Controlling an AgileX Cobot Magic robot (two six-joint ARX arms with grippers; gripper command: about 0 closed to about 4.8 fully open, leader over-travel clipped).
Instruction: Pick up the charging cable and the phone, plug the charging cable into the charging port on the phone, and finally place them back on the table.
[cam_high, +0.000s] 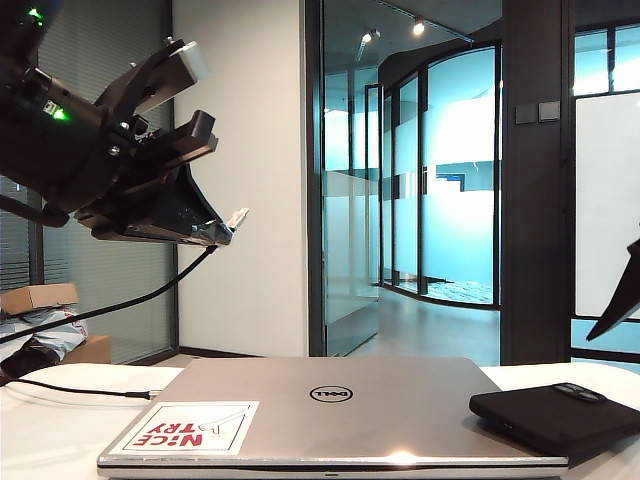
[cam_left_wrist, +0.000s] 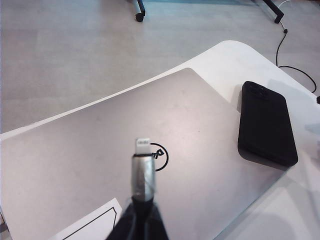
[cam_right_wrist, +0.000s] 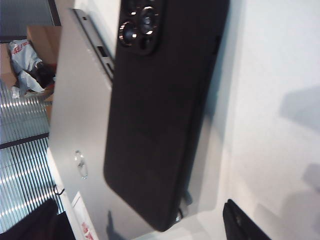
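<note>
A broad white table (cam_high: 60, 440) is standing in an office with glass partitions and a teal-lit corridor behind it. The phone (cam_high: 555, 412) is lying camera-side up on the table, its one long edge resting on the edge of the closed silver Dell laptop (cam_high: 330, 415) (the right wrist view is showing the camera bump (cam_right_wrist: 140, 25) beside the laptop's side ports). The charging cable (cam_high: 120, 300) is hanging in the air: the left gripper (cam_high: 215, 232), raised high at the left of the exterior view, is pinching it just behind the silvery-white plug (cam_left_wrist: 143, 146), fingers pressed together on the cord, with the plug pointing out over the laptop lid near the Dell logo (cam_left_wrist: 159, 156). The cord is trailing down to the left. The right gripper (cam_right_wrist: 145, 227) is hovering close over the phone with its fingers spread wide, one dark fingertip (cam_right_wrist: 240, 225) showing on each side, gripping nothing. A red-and-white sticker (cam_high: 185, 428) is sitting on the laptop's lid.
</note>
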